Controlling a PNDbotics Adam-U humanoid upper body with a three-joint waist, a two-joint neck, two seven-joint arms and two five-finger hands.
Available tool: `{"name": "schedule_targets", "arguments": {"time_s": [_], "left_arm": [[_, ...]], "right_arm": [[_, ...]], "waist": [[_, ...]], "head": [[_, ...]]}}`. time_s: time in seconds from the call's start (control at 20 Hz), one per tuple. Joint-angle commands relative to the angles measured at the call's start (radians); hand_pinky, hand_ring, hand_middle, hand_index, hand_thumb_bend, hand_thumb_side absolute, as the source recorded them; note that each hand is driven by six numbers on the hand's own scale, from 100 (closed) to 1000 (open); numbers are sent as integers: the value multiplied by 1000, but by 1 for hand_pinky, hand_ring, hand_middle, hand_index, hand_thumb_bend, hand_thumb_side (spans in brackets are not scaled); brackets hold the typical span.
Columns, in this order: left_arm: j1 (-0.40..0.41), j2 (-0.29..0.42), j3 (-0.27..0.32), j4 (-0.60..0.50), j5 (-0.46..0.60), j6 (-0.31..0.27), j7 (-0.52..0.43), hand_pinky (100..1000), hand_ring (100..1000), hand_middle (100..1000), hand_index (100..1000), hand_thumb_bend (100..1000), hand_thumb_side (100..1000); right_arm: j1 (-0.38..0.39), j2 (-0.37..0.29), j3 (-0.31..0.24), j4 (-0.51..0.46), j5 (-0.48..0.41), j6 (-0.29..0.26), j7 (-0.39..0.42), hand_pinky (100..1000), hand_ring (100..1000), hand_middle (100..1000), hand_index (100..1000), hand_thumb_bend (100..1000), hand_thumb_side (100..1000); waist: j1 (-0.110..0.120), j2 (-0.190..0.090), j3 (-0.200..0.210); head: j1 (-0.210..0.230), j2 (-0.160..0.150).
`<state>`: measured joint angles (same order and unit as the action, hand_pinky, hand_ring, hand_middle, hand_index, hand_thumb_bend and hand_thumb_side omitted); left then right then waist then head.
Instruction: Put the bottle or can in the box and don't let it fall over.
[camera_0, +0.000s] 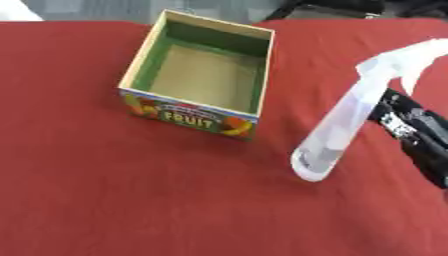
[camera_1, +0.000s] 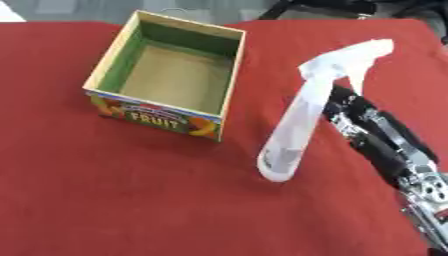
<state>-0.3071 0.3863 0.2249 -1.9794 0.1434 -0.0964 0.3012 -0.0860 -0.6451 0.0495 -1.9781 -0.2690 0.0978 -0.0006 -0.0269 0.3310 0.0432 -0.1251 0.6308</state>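
A clear spray bottle (camera_0: 337, 130) with a white trigger head stands on the red cloth, to the right of the box and a little nearer to me. My right hand (camera_1: 354, 120), black, comes in from the lower right and lies against the bottle's right side just below the trigger head. How it holds the bottle is hidden. The open cardboard box (camera_0: 140, 60), green inside with "FRUIT" printed on its front, stands at the upper middle with nothing in it. My left hand shows in no view.
The red tablecloth (camera_0: 131, 200) covers the whole table. Its far edge runs just behind the box, with dark shapes beyond it at the upper right.
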Motion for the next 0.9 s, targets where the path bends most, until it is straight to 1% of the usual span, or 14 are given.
{"name": "schedule_targets", "arguments": {"time_s": [0.05,0.4,0.6,0.9], "left_arm": [[-3,18,1,-21,-1,1,-1,529,1000,1000,661,210,744],[-2,19,1,-21,-4,3,-3,528,1000,1000,659,209,744],[-2,19,0,-21,-4,3,-3,528,1000,1000,655,208,742],[-2,19,0,-21,-5,4,-3,528,1000,1000,651,207,743]], "right_arm": [[1,-13,-14,-22,-8,-8,5,1000,924,913,997,100,691],[8,-3,-11,-22,3,-23,22,1000,925,914,998,100,690],[6,5,-13,-22,1,-37,29,1000,923,911,995,100,658],[1,11,-15,-22,-6,-53,39,1000,923,912,994,100,641]], "waist": [[0,-23,0],[-1,-25,-1],[0,-26,-1],[1,-25,-2]], "head": [[-4,-10],[-4,-10],[-4,-8],[-2,-9]]}}
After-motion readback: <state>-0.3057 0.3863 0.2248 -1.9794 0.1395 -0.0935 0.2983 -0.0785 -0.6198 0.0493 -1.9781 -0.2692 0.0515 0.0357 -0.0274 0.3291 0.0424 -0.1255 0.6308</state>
